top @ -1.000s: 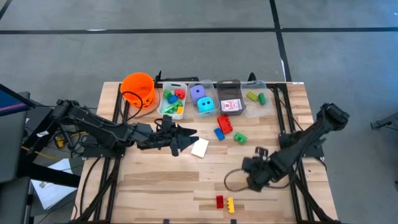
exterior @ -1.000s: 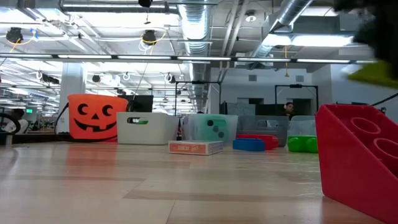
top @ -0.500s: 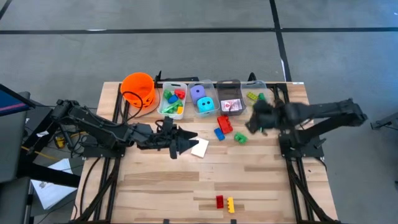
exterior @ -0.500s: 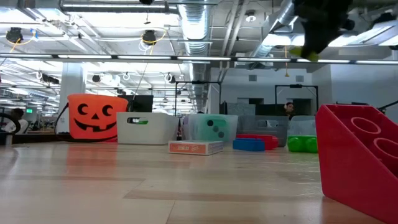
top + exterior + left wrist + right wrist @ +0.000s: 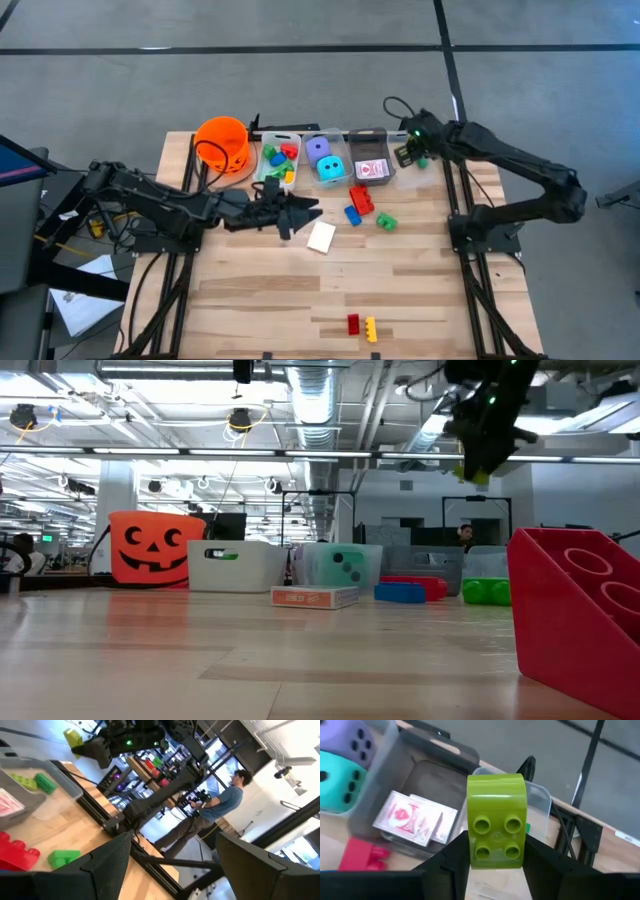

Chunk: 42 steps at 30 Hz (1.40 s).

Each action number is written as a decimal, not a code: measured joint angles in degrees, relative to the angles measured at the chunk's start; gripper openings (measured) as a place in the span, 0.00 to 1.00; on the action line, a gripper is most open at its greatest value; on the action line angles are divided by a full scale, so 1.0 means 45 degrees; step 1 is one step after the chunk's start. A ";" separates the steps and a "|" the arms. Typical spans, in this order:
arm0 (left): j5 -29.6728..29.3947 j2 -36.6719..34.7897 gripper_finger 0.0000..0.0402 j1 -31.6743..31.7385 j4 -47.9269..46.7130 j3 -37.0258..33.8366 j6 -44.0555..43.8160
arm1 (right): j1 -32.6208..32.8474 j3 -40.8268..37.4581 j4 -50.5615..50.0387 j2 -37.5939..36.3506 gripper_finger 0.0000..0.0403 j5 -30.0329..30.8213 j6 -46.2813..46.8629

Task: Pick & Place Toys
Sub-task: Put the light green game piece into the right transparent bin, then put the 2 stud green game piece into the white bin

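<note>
My right gripper [image 5: 408,153] hangs over the far-right clear bin [image 5: 425,140], shut on a yellow-green brick [image 5: 496,822]; the low view shows the brick [image 5: 480,475] high above the table. Two green bricks [image 5: 40,782] lie in that bin. My left gripper [image 5: 300,212] stands open, pointing level, above the table beside a white card [image 5: 321,237]. Red [image 5: 361,198], blue [image 5: 353,214] and green [image 5: 386,222] bricks lie loose in front of the bins. A red brick [image 5: 353,324] and a yellow brick [image 5: 371,329] lie by the near edge. My right gripper pinches the yellow-green brick by two opposite sides [image 5: 471,851] between its two fingers. The fingers slant down toward the table's far edge. The brick's studded face is turned toward the wrist camera. It is lifted clear, above the far-right bin.
An orange bucket [image 5: 222,143] stands at the far left. Beside it a row of clear bins holds bricks [image 5: 278,160], purple and teal dice [image 5: 325,158] and red-and-white cards [image 5: 371,165]. A person [image 5: 220,805] stands beyond the table's right side.
My right gripper has swung from the table's near right part up and toward the far edge, turning as it went, and now hangs over the far-right bin. The yellow-green brick has travelled with it, clear of the table.
</note>
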 joint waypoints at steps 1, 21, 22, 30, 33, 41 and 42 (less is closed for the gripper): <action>-0.0001 0.0000 0.71 0.0088 0.0000 0.0000 0.0001 | -0.0267 0.0000 0.0119 0.0241 0.37 -0.0158 -0.0108; 0.3455 -0.0005 0.71 0.0827 -0.0001 0.0000 0.1816 | -0.1738 0.0000 -0.0313 0.2801 0.67 -0.2603 0.0232; 0.3455 -0.0005 0.71 0.0865 -0.0001 0.0000 0.2182 | -0.1527 0.0000 -0.0299 0.2619 0.68 -0.2779 0.0253; 0.2775 -0.0005 0.71 0.1307 -0.0005 0.0000 0.5359 | 0.2192 0.0003 -0.0071 0.0758 0.70 -0.3148 0.0104; 0.2775 -0.0005 0.71 0.1759 -0.0005 0.0000 0.6183 | 0.3552 -0.0062 -0.0016 0.0445 0.70 -0.3147 -0.0043; 0.2673 -0.0005 0.71 0.3082 -0.0001 0.0000 0.6314 | 0.5620 -0.0170 -0.0691 0.1819 0.70 -0.2935 0.0300; 0.2672 -0.0005 0.71 0.3211 0.0000 0.0001 0.6311 | 0.5644 -0.0172 -0.0631 0.2155 0.70 -0.2890 0.0139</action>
